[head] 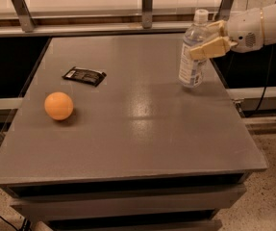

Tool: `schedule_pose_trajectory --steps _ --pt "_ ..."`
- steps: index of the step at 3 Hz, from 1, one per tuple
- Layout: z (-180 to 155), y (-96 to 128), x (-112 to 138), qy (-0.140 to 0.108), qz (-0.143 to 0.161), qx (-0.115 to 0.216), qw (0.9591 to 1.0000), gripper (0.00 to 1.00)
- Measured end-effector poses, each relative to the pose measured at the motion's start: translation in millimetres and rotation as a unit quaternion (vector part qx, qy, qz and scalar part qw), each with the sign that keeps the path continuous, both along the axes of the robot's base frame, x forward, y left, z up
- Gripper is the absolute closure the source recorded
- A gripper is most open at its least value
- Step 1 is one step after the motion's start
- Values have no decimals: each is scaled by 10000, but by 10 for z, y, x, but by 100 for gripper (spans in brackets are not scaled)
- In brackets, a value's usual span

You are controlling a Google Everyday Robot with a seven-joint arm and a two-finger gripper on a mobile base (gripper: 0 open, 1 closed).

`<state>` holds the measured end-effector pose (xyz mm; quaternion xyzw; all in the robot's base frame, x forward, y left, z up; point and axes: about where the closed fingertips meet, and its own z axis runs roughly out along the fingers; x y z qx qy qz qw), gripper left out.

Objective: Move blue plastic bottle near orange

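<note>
The blue plastic bottle (193, 52), clear with a white cap and printed label, stands slightly tilted near the right rear of the grey table (137, 134). My gripper (207, 38) reaches in from the right and is shut on the bottle's upper body, one tan finger in front and one behind. The orange (58, 106) lies at the left middle of the table, far from the bottle.
A flat black wrapper (84, 75) lies behind and to the right of the orange. Metal rails (147, 6) and a pale counter run along the back. The table's right edge is just right of the bottle.
</note>
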<state>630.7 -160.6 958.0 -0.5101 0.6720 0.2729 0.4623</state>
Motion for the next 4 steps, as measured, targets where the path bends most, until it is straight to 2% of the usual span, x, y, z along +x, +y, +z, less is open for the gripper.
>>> schedule_pose_trajectory --steps 1,2,3,4 --pt "392 496 -125 -261 672 390 9966 100" --pt "670 1093 -280 -491 1259 605 9890 100" --pt "745 1689 -386 -544 1726 664 9812 100" --pt "745 1693 -387 -543 1729 665 9812 100"
